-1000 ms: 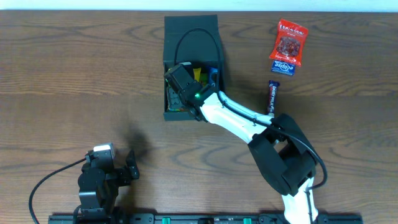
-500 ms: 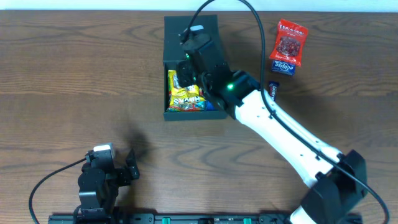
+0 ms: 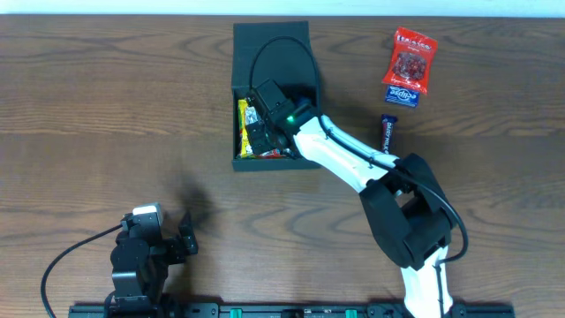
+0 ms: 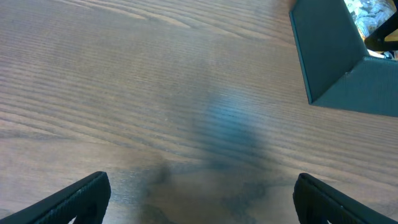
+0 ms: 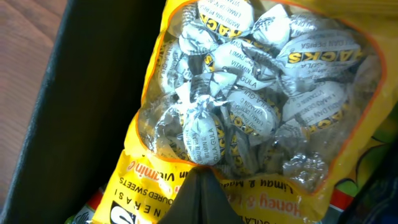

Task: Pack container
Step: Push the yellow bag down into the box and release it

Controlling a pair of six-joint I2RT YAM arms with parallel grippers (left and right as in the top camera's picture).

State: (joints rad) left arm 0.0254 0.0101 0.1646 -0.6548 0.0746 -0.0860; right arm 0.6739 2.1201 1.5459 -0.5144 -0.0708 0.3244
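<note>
Two arms share this tabletop [image 3: 106,106], but only the right arm [image 3: 340,159] is at work: it reaches from 5 o'clock up to the container [image 3: 269,162], which sits at 12 o'clock with its flap lid [image 3: 271,44] folded back toward the far edge so the mouth is open for loading. The arm's wrist hangs over the opening, most likely to seat a yellow bag of wrapped sweets [image 5: 249,124] against the left inner wall [image 5: 74,99], where it lies flat beside other bright packets. In the right wrist view the jaws are drawn together into one dark wedge whose tip meets the bag's printed end. That looks more like pressing or nudging than carrying, though I cannot tell whether any film is pinched between them. A flat bag leaves room for more, which matters because a red snack packet [image 3: 408,62] and a dark chocolate bar [image 3: 387,134] are well apart from the container at about 2 o'clock, not yet packed. The left arm [image 3: 141,261] rests at 7 o'clock, out of the way. Its jaws are spread wide with nothing between them, over bare wood, and a corner of the container [image 4: 336,68] shows near the top right of its view.
</note>
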